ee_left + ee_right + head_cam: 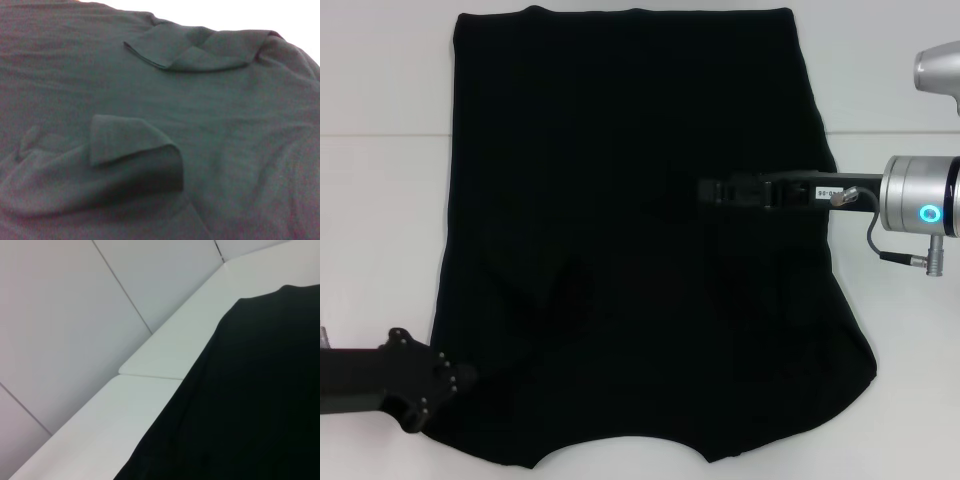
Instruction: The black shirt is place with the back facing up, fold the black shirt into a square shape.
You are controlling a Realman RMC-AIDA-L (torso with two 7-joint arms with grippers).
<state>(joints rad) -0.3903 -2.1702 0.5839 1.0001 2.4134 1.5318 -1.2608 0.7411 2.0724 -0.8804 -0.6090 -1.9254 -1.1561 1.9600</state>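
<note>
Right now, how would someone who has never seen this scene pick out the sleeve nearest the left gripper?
Start at the black shirt covering the white table. Near the left gripper, its sleeve lies folded inward on the body. It shows as a flap with a straight hem, nearer than the other folded sleeve.

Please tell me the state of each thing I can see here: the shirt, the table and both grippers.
black shirt: spread on the table, both sleeves folded inward.
left gripper: at the shirt's near left corner.
right gripper: over the shirt's right half.
table: white, partly covered.
</note>
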